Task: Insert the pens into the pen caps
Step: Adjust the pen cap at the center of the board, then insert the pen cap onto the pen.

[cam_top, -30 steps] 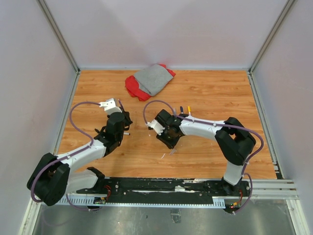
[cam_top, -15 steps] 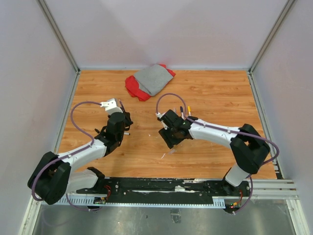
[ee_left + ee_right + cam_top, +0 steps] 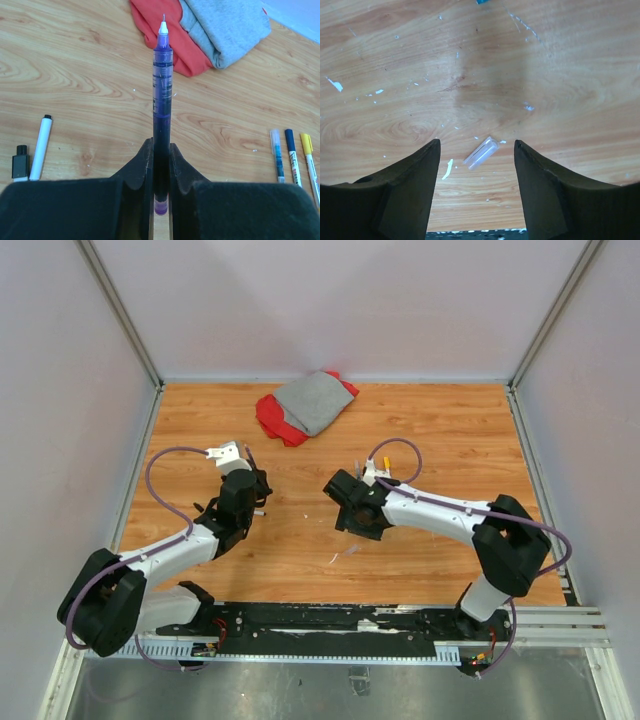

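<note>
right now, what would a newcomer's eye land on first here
The purple pen clamped in the left gripper, its tip aimed toward the red and grey cloth bundled at the far edge of the table. Then the right gripper, open above a clear cap lying on the wood.

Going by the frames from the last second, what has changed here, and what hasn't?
The right hand turned sharply in the overhead view and rose a little. Its fingers now stand open over a clear cap lying on the table. The left hand stayed put, clamped on the purple pen. The cloths did not move.
</note>
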